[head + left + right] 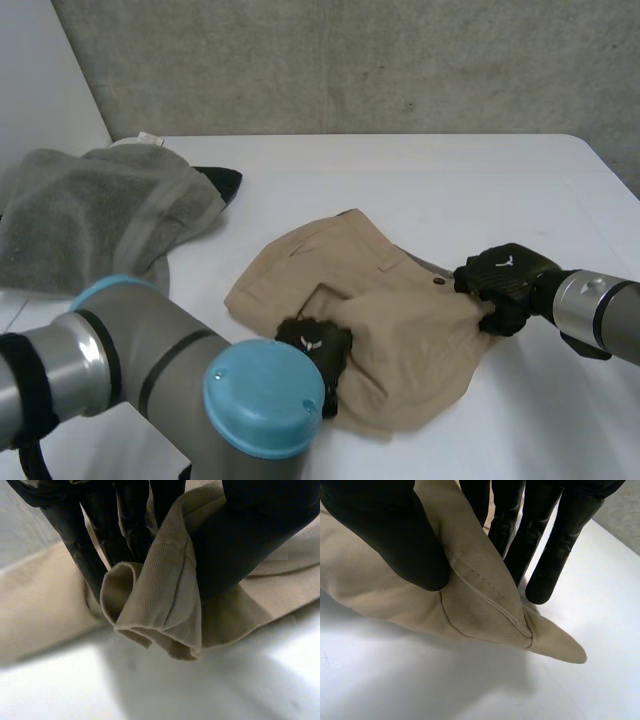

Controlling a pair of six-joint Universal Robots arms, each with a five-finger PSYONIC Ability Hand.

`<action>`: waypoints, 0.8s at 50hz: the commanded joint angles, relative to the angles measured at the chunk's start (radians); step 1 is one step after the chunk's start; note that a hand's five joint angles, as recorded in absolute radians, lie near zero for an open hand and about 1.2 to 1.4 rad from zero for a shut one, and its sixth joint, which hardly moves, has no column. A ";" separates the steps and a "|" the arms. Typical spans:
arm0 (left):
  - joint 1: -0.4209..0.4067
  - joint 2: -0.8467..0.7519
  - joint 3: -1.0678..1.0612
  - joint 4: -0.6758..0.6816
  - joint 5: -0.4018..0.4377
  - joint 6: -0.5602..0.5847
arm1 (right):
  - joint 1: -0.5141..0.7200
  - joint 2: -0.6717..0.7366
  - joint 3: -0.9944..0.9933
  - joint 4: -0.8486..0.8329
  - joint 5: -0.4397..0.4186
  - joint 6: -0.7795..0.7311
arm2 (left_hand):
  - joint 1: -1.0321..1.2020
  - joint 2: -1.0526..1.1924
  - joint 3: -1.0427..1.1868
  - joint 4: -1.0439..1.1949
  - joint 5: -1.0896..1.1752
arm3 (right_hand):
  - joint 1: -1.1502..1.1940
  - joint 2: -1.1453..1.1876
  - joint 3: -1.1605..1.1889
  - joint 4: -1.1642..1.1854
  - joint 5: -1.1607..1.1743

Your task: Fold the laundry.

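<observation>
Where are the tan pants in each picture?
Head view: the tan pants lie crumpled mid-table, right of the grey towel, with the left hand at their near edge and the right hand at their right edge.
Left wrist view: a folded edge of the pants is pinched in the left hand.
Right wrist view: a seamed corner is pinched in the right hand.
Shared landmark: the white table under them.

Looks like lab or test cell: bare grey concrete wall (350,65) behind plain white bench (420,180), robot arm (150,385) with light-blue cap mounted at it.
</observation>
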 commanded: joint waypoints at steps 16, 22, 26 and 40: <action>0.258 0.227 0.147 0.003 0.095 0.382 | 0.067 -0.116 -0.154 0.100 0.140 -0.101 | 0.256 0.214 0.223 0.203 0.245 | 0.477 0.231 0.220 0.212 0.248; 0.340 0.082 0.373 0.120 0.148 0.499 | 0.188 0.013 -0.359 -0.092 0.278 -0.067 | 0.256 0.214 0.223 0.203 0.245 | 0.477 0.231 0.220 0.212 0.248; 0.358 0.025 0.548 0.304 0.152 0.582 | 0.226 0.035 -0.464 -0.403 0.358 0.005 | 0.256 0.214 0.223 0.203 0.245 | 0.477 0.231 0.220 0.212 0.248; 0.374 0.108 0.439 0.723 0.192 0.631 | 0.240 0.055 -0.462 -0.924 0.421 0.068 | 0.256 0.214 0.223 0.203 0.245 | 0.477 0.231 0.220 0.212 0.248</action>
